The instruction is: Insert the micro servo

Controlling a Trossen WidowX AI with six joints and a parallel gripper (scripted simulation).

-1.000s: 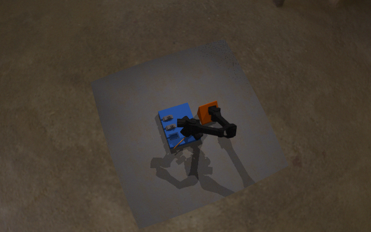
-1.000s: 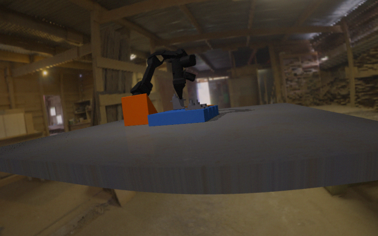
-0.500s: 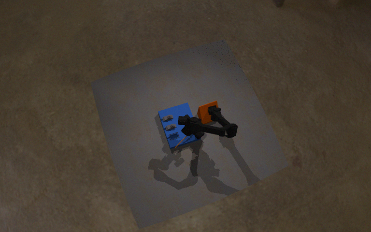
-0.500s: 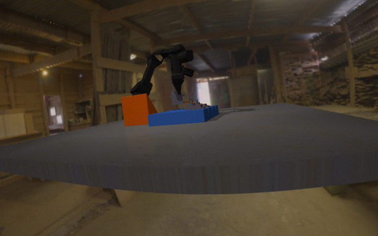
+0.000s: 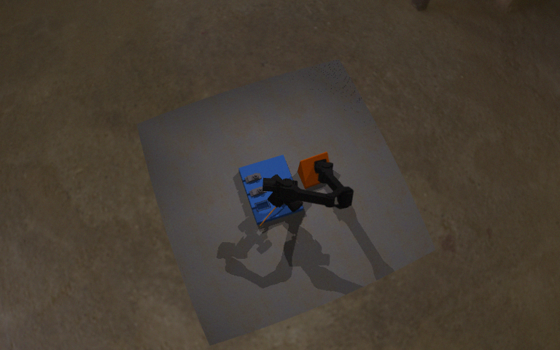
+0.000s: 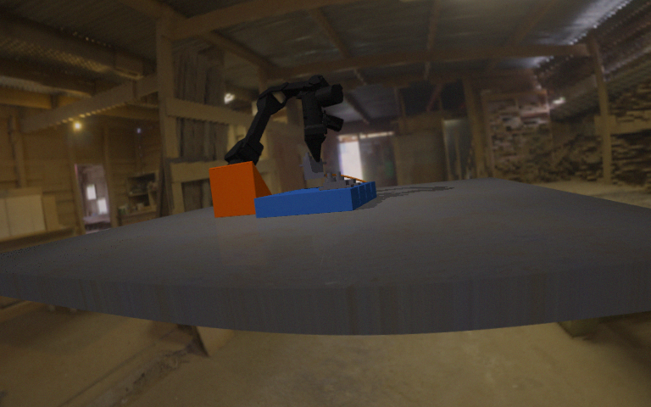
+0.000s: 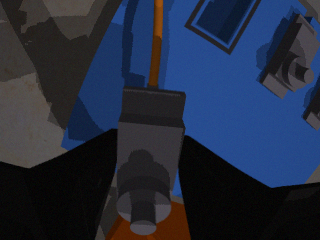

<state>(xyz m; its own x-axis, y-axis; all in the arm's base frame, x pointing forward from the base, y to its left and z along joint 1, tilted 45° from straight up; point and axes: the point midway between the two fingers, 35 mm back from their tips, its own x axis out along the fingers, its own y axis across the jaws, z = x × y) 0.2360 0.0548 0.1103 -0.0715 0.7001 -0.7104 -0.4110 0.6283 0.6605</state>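
My gripper (image 6: 317, 158) (image 7: 148, 140) is shut on the loose grey micro servo (image 6: 313, 169) (image 7: 151, 106), one finger on each side. The servo hangs a little above the blue deck (image 5: 268, 165) (image 6: 302, 204) (image 7: 225, 115). In the wrist view its output shaft shows at the bottom, facing towards the camera. Its orange cable (image 5: 267, 216) (image 7: 156, 45) runs away from the far end, towards the deck's edge. The marked empty pocket (image 5: 262, 205) (image 7: 222, 22) lies ahead and to the right of the servo in the wrist view. The arm hides the servo in the top view.
Two seated grey servos (image 5: 253, 178) (image 5: 256, 192) stand in the deck in a row with the pocket; both show in the wrist view (image 7: 300, 37), one only partly. The orange wedge-shaped block (image 5: 309, 175) (image 6: 233, 189) (image 7: 175, 215) stands beside the deck, under the arm's base.
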